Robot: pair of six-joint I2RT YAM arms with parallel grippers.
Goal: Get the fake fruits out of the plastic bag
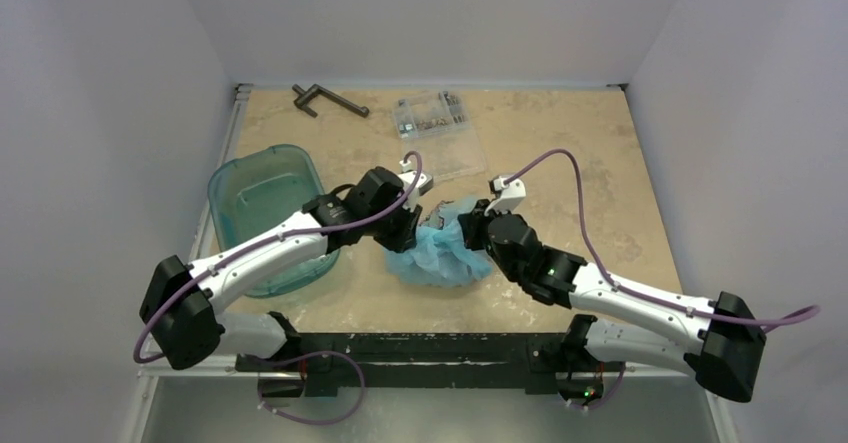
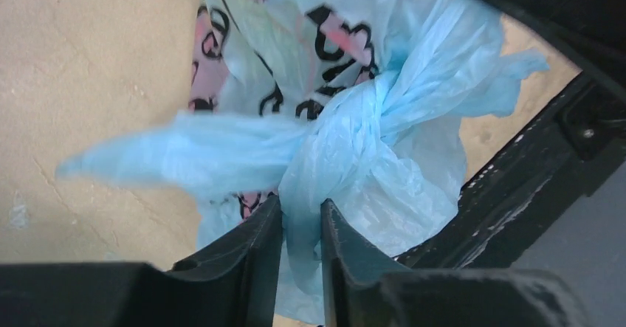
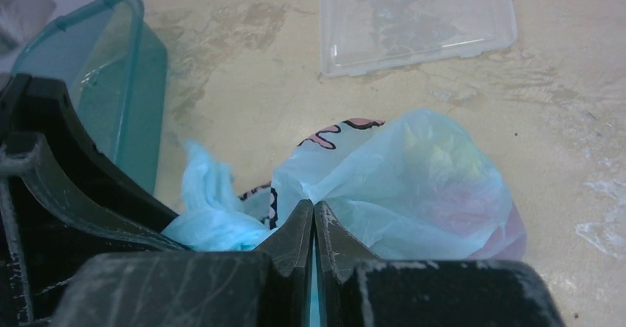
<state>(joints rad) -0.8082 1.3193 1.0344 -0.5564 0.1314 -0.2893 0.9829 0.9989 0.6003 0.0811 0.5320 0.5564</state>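
Left fingers [image 2: 251,260] pinch bag [image 2: 413,69] strand below knot [image 2: 347,120]; right fingers [image 3: 291,242] clamped on bag film. Step, likely: opening knot. Next needs opposing pull.

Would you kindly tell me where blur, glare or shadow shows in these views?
Left wrist: the plastic bag is sharp at its knot, smeared at its long tail. Right wrist: soft sheen on the clear parts box. Top external: even light, faint shadows on the table.

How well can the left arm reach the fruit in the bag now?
Probably not yet: the bag is knotted shut with the fruit sealed inside, and the left pincer only grips its twisted plastic.
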